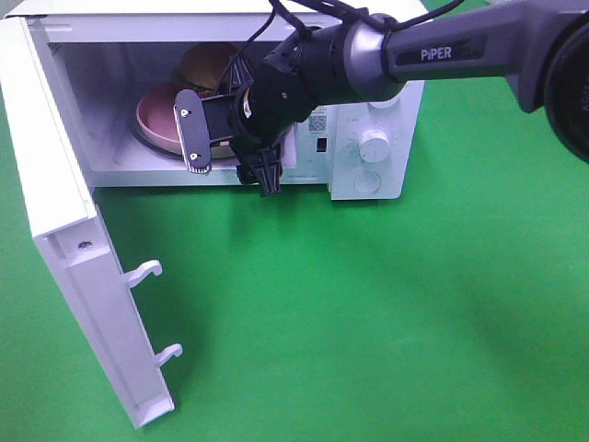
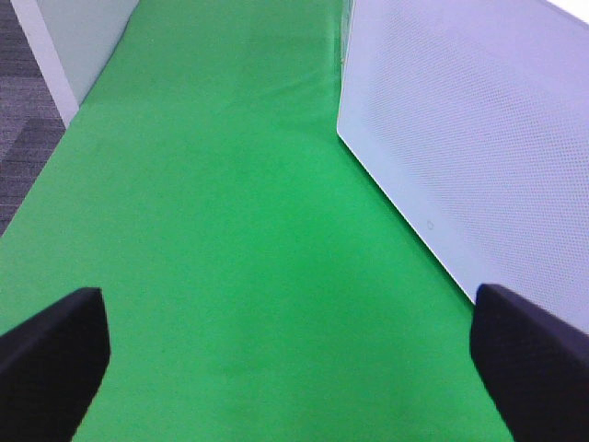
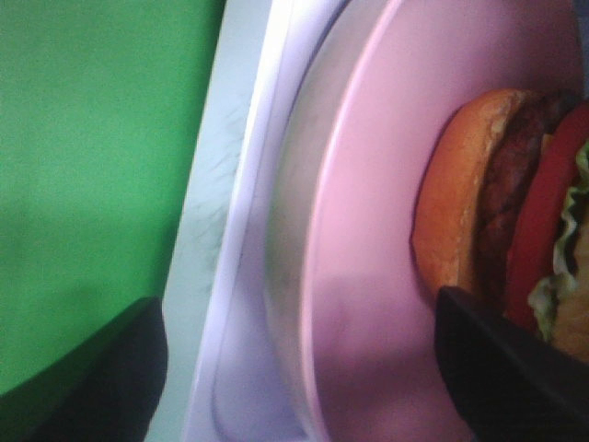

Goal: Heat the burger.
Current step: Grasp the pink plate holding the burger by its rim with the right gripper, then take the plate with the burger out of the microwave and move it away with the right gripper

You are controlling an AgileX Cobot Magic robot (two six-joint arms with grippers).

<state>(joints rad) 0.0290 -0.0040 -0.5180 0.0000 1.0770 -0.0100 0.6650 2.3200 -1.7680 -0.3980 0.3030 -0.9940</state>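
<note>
**Burger on its plate in the oven; door not yet shut**

Progress, as I read it: the loading half looks done. The glossy golden-brown burger with lettuce frill, tomato slice and dark patty [image 3: 502,216] sits on the round pink plate [image 1: 156,118], and the plate rests inside the cavity of the white microwave oven [image 1: 368,110]. What is left, by my judgement: clear my arm out of the opening, swing the white hinged door [image 1: 69,249] closed, then set the round white dial [image 1: 374,145] on the control panel.

Right gripper [image 1: 230,147]: at the mouth of the cavity, jaws spread wide. In the right wrist view the plate rim and burger lie between and just beyond the dark fingertips [image 3: 502,354], but I see no pad pressed on either. I take it as holding nothing.

Left gripper [image 2: 290,354]: jaws fully apart, empty, hanging over the green cloth tabletop [image 2: 221,230], with the perforated white face of the open door just off to one side.

Containers:
- Microwave cavity: pink plate, burger on it. Nothing else that I can make out.
- Plate: burger only, sitting toward the side of the plate farther from my right gripper.
</note>
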